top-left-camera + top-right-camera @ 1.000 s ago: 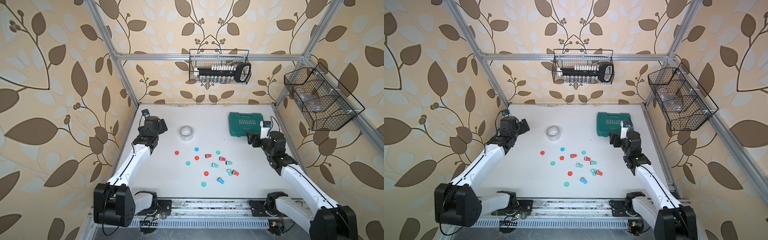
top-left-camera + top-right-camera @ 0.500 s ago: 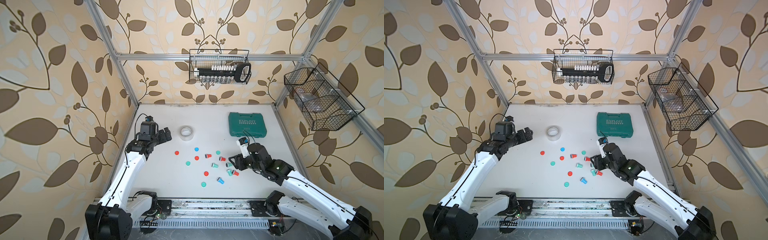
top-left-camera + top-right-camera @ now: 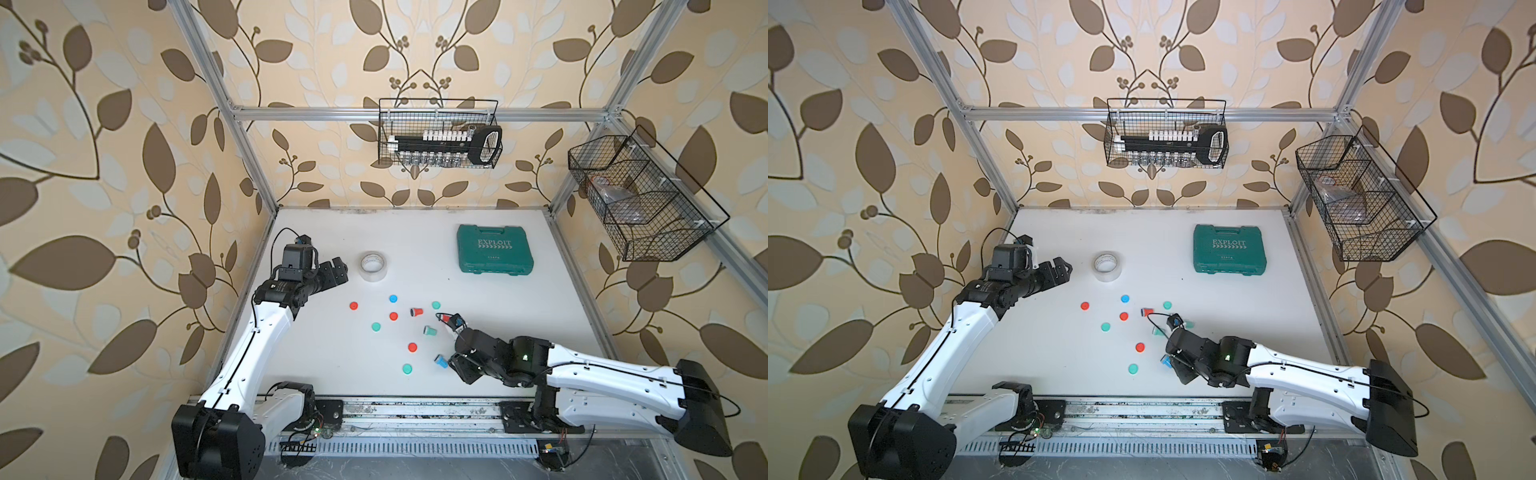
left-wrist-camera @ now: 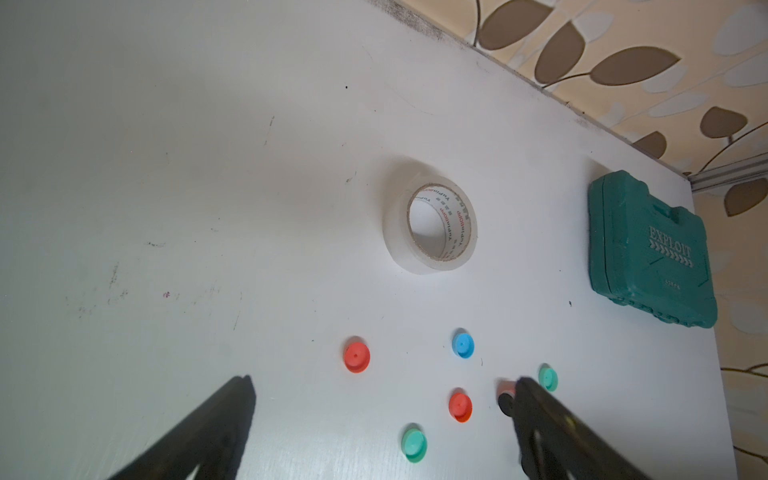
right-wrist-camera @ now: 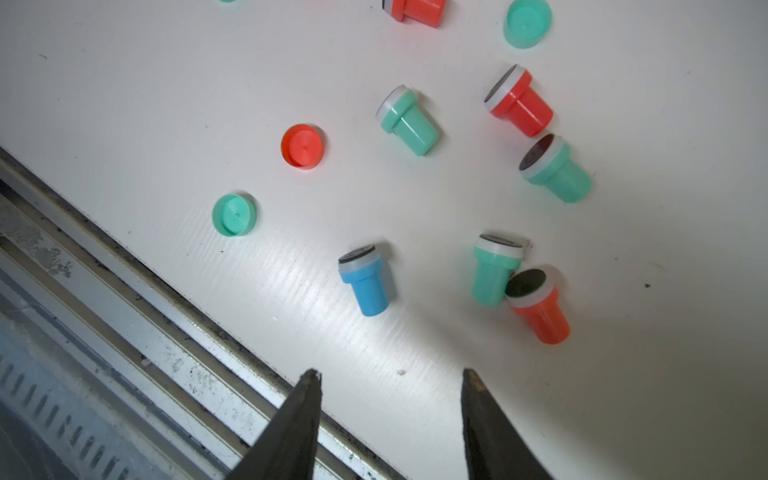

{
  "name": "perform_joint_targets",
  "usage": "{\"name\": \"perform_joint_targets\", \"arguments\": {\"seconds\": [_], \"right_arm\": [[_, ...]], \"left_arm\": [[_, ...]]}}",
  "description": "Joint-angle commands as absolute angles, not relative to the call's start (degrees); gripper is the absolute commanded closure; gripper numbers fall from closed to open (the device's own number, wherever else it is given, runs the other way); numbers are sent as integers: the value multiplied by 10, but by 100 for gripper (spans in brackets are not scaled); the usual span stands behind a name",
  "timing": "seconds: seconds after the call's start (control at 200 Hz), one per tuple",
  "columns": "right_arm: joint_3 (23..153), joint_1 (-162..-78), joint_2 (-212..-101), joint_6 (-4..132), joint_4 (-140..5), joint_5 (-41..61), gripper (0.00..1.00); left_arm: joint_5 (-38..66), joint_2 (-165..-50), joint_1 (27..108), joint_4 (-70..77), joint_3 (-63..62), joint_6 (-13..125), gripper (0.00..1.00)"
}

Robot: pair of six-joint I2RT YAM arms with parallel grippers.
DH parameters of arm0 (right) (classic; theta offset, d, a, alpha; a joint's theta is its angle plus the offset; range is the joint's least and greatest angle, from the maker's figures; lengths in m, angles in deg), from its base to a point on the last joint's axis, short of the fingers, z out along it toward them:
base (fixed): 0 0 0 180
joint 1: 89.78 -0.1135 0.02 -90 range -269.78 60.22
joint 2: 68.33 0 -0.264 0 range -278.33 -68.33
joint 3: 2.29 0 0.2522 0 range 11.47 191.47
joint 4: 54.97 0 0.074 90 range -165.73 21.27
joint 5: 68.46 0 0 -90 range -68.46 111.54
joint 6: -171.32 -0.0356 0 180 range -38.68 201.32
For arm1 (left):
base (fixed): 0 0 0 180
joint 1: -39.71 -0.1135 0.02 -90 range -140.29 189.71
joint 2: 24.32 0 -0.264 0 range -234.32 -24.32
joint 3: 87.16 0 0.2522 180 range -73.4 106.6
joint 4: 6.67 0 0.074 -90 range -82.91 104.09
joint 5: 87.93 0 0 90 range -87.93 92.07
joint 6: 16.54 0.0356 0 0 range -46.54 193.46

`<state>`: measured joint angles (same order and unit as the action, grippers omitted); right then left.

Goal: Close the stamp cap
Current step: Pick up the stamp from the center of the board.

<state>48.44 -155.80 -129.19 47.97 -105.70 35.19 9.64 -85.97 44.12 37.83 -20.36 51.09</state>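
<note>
Several uncapped stamps lie on their sides on the white table, among them a blue stamp (image 5: pixel 365 282) (image 3: pixel 440 361), a green stamp (image 5: pixel 494 270) and a red stamp (image 5: pixel 538 307). Loose caps sit flat around them: a blue cap (image 3: pixel 393 298) (image 4: pixel 462 344), a red cap (image 5: pixel 302 145) and a green cap (image 5: pixel 233 215). My right gripper (image 5: pixel 390 374) (image 3: pixel 457 365) is open and empty, low over the table's front edge just short of the blue stamp. Near the table's left side my left gripper (image 4: pixel 382 382) (image 3: pixel 336 270) is wide open and empty, pointing toward the tape roll.
A roll of clear tape (image 3: pixel 373 266) lies just right of the left gripper. A green tool case (image 3: pixel 494 254) sits at the back right. A metal rail (image 5: pixel 124 332) runs along the table's front edge under the right gripper. Wire baskets (image 3: pixel 439 133) hang on the walls.
The right arm swung from beside the tool case down to the front by the blue stamp, its jaws narrowing. The left gripper swung out toward the tape roll.
</note>
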Motion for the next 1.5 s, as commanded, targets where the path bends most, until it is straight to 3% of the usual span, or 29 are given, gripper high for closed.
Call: {"name": "perform_joint_targets", "arguments": {"seconds": [0.0, 0.39, 1.09, 1.39, 1.495], "right_arm": [[487, -1569, -1329, 506, -1012, 380, 51], [492, -1574, -1435, 519, -952, 354, 56], [470, -1575, -1497, 496, -907, 353, 63], [477, -1575, -1517, 494, -912, 348, 69], [479, -1574, -1517, 494, -913, 345, 76]], "left_arm": [[99, -854, 437, 380, -206, 502, 1], [78, -846, 436, 387, -201, 512, 1], [70, -852, 436, 390, -200, 512, 1], [74, -852, 436, 389, -201, 513, 1], [79, -857, 436, 390, -200, 514, 1]]}}
